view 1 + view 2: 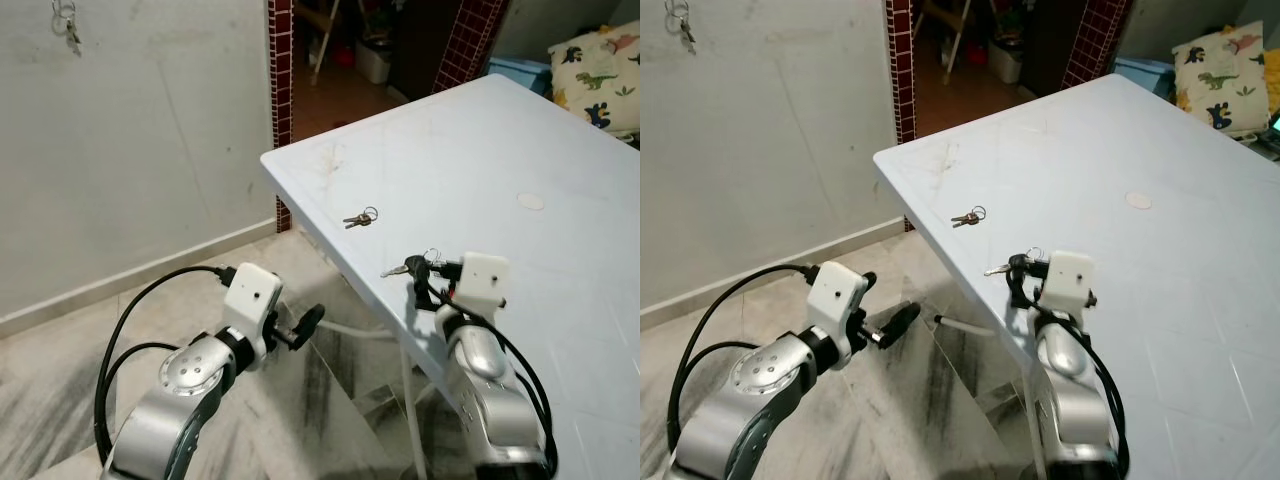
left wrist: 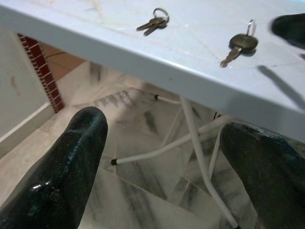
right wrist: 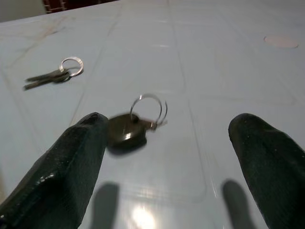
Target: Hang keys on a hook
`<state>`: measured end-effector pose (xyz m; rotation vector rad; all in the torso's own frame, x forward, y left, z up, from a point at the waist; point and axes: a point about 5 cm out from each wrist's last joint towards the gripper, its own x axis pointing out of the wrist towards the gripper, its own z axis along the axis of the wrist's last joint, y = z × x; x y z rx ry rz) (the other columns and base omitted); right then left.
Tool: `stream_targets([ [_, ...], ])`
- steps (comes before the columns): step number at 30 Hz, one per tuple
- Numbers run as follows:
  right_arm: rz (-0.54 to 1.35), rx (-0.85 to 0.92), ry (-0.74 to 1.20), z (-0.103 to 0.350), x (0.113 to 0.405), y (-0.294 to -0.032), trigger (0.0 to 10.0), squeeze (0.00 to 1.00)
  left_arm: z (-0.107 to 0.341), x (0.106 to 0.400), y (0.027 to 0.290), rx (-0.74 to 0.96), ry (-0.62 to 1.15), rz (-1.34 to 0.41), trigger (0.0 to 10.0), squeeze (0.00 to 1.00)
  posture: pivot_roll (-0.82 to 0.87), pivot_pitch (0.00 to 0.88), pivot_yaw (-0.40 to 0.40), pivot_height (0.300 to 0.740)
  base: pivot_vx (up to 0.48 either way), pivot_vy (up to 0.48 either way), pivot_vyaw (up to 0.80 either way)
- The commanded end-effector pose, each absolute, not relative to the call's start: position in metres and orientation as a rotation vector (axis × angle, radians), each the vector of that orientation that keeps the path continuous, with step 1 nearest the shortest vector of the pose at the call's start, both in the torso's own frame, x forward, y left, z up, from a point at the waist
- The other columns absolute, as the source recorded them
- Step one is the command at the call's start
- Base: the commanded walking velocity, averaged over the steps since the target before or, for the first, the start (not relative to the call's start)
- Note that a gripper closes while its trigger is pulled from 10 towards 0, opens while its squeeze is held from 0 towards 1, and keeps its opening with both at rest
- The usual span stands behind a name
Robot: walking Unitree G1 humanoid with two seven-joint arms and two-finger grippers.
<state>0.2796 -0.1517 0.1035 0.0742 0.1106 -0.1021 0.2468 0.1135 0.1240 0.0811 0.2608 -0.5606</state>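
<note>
On pale blue table (image 1: 560, 150): two key sets; right gripper (image 3: 167, 157) spread around nearer key (image 3: 126, 131); marble floor (image 1: 330, 400).

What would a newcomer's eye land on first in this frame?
Probably the right gripper, jaws open, poised over a black-headed key near the pale blue table's edge. A second key bunch lies farther along that edge, and more keys hang high on the wall. The left gripper hovers off to the side of the table.

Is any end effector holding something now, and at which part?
Nothing is held. The right end effector is open around the black-headed key on the table; the left end effector is open, empty.
</note>
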Motion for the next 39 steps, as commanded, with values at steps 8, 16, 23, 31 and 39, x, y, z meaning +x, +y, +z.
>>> stream_targets([
  [8, 0.054, 0.141, 0.112, 0.112, 0.285, -0.124, 10.0, 0.0, 0.134, 0.251, 0.107, 0.071, 0.201, -0.562, 10.0, 0.0, 0.19, 0.083, -0.059, 0.74, 0.0, 0.0, 0.0],
  [16, 0.101, 0.154, 0.149, 0.112, 0.282, -0.116, 0.0, 0.0, 0.134, 0.25, 0.112, 0.076, 0.196, -0.534, 10.0, 0.0, 0.19, 0.088, -0.055, 0.74, 0.0, 0.0, 0.0],
  [23, 0.081, 0.13, 0.188, 0.107, 0.282, -0.116, 0.0, 0.0, 0.134, 0.251, 0.11, 0.075, 0.196, -0.544, 10.0, 0.0, 0.19, 0.089, -0.049, 0.74, 0.0, 0.0, 0.0],
  [31, 0.047, 0.095, 0.197, 0.105, 0.294, -0.111, 10.0, 0.0, 0.135, 0.254, 0.107, 0.074, 0.188, -0.547, 10.0, 0.0, 0.19, 0.089, -0.053, 0.74, 0.0, 0.0, 0.0],
  [39, 0.038, 0.074, 0.192, 0.106, 0.306, -0.104, 10.0, 0.0, 0.137, 0.255, 0.106, 0.071, 0.182, -0.543, 10.0, 0.0, 0.2, 0.088, -0.055, 0.74, 0.0, 0.0, 0.0],
])
